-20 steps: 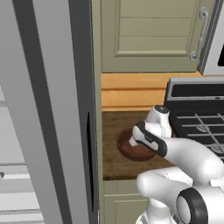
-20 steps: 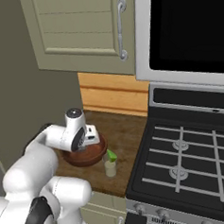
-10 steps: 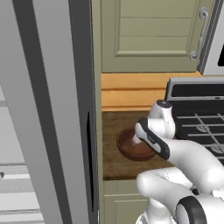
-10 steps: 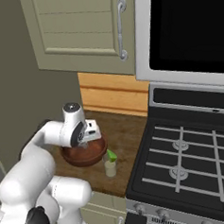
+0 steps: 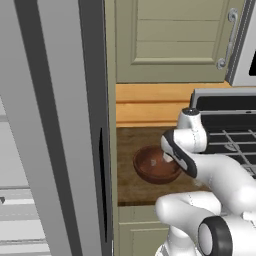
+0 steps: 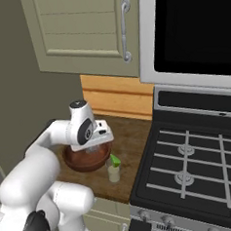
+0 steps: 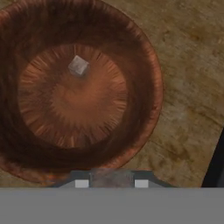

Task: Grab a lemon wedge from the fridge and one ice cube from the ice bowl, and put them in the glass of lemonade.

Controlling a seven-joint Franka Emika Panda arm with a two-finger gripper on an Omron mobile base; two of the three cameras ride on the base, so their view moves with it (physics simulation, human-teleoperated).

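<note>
Fingers of the gripper [image 5: 167, 157] hang over the ice bowl [image 5: 156, 165] in the left base view, but the hand hides them, so I cannot tell if they are open or closed. The white arm rises from the lower right, bends at a round joint and reaches left, with the hand pointing down at the bowl. The ice bowl is round, shallow and reddish-brown, and it stands on the wooden bench [image 5: 131, 185] between the fridge [image 5: 55, 125] door at the left and the stove [image 5: 235, 142] at the right. A beige cabinet [image 5: 175, 40] hangs above.

From the right base view, the arm comes up from the lower left and folds over, so that the hand [image 6: 92, 133] sits just above the ice bowl [image 6: 86, 159]. The fingers are under the hand and I cannot see how they stand. The glass of lemonade [image 6: 113, 172] is just beside the bowl, near the front edge of the bench [image 6: 134, 140]. It is small, pale and yellowish. The lemon wedge [image 6: 114, 160], yellow-green, rests at its rim. The stove [image 6: 188, 156] is to the right.

Through the hand view, the camera looks straight down into the ice bowl [image 7: 144, 65]. One small pale ice cube [image 7: 78, 65] lies on its floor, away from the centre. The finger tips [image 7: 82, 183] only peek at the bottom edge, apart from each other, but too little shows to judge the grip.
</note>
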